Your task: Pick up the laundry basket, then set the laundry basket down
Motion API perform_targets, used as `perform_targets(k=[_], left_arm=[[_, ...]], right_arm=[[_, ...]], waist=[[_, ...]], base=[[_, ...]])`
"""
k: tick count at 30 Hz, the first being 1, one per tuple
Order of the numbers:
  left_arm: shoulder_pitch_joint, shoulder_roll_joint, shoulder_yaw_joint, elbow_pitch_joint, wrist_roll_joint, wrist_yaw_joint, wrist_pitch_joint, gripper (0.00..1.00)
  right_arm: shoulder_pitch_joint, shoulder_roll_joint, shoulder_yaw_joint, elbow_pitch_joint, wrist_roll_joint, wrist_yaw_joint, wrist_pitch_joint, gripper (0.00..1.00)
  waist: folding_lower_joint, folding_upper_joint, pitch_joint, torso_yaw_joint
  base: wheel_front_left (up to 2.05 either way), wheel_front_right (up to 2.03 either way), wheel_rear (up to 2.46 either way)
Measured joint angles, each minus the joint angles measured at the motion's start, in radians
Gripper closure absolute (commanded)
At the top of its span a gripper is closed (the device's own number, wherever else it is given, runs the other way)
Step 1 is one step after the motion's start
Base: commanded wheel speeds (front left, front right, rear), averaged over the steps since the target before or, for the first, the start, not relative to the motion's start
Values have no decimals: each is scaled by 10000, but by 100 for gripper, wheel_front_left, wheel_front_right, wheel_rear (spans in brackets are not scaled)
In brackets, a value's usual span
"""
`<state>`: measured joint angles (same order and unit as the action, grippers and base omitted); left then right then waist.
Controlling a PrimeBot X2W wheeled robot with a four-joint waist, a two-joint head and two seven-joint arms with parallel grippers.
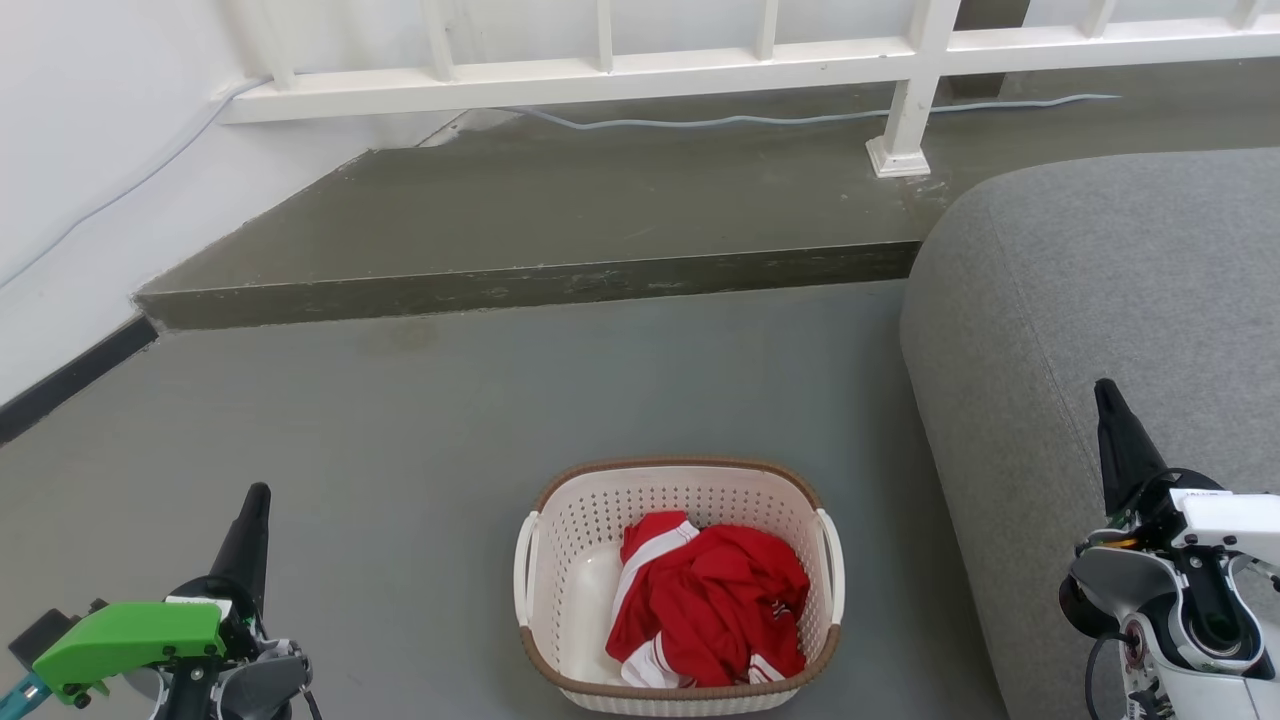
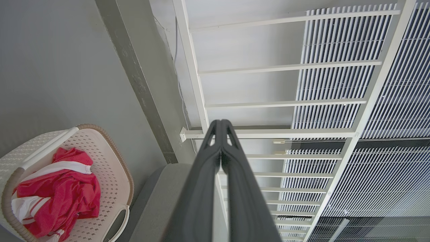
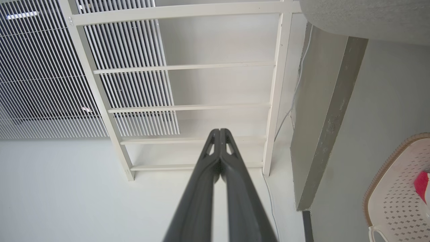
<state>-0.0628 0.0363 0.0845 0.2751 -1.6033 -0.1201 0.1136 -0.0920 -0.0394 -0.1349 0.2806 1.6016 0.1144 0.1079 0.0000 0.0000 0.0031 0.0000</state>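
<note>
Laundry basket [image 1: 570, 520]: one, with two side handles [image 1: 524, 568]. Red-and-white garment [image 1: 710, 600]: one bundle. Grippers: two, namely left gripper [image 1: 256, 495] and right gripper [image 1: 1104, 390]. Grey sofa [image 1: 1100, 280]: one. White railing [image 1: 640, 70]: one. Floor cable [image 1: 700, 121]: one. Raised step [image 1: 550, 285]: one.

The laundry basket [image 1: 575, 540] was smooth perforated cream plastic with a brown woven-look rim; the garment [image 1: 720, 600] was red cloth; the floor [image 1: 400, 430] looked matt grey, the sofa [image 1: 1100, 300] coarse fabric.

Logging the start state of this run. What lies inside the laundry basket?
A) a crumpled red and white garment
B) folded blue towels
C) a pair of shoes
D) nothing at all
A: the head view shows a crumpled red and white garment lying inside the laundry basket, toward its right side.
</note>
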Motion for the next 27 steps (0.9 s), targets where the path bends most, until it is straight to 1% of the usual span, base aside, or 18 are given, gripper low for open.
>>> perform_targets(k=[27], left_arm=[[0,0,0,0,0,0,0,100]], right_arm=[[0,0,0,0,0,0,0,100]], waist=[[0,0,0,0]], base=[[0,0,0]])
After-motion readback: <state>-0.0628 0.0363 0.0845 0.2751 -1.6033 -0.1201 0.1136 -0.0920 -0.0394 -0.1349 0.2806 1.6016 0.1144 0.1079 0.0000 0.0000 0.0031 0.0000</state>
